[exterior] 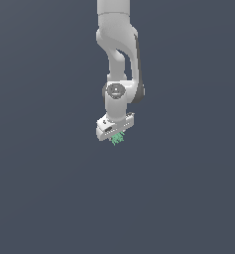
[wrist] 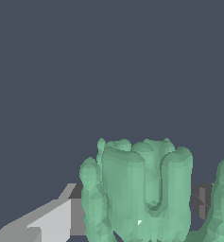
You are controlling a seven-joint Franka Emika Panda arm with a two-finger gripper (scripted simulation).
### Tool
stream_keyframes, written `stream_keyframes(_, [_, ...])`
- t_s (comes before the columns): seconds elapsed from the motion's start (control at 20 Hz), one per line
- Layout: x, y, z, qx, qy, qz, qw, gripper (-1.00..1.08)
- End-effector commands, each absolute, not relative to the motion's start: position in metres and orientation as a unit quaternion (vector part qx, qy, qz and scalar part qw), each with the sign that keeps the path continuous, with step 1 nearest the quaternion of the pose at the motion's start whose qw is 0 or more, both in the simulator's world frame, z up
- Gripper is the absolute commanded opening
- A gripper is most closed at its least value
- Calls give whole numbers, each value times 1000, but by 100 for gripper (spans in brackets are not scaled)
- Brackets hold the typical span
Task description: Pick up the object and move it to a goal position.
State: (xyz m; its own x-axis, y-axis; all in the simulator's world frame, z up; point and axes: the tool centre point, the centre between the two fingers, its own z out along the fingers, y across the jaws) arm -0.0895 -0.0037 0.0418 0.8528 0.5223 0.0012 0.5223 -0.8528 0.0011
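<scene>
White gripper (exterior: 117, 135) hangs over plain dark ground, fingers (wrist: 47, 220) set wide apart around the mint-green ridged object (exterior: 118, 138), which protrudes beneath them.

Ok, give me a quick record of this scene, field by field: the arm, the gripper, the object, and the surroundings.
arm: one white arm, reaching down from the top of the exterior view
gripper: gripper pointing down, closed on the object
object: mint-green lumpy object, ridged, sitting between the fingers
object position: directly under the white hand, partly hidden by it in the exterior view
surroundings: plain dark grey-blue background, no other items visible
goal marker: none visible
</scene>
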Motion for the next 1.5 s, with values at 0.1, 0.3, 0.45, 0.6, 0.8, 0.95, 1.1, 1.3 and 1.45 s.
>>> stream_keyframes(0.1, [-90,-4,42,962,271,1,0,-100])
stream_keyframes(0.3, [-85,-1,43,962,273,8,1,-100])
stream_keyframes(0.45, [-74,3,46,961,276,23,2,-100])
stream_keyframes(0.6, [-58,11,52,959,281,47,4,-100])
stream_keyframes(0.8, [-28,26,65,953,290,93,7,-100])
stream_keyframes(0.95, [0,41,82,945,298,138,11,-100])
stream_keyframes(1.1, [32,60,106,932,307,194,15,-100])
stream_keyframes(1.3, [72,88,146,908,318,272,21,-100])
stream_keyframes(1.45, [97,109,182,885,325,331,26,-100])
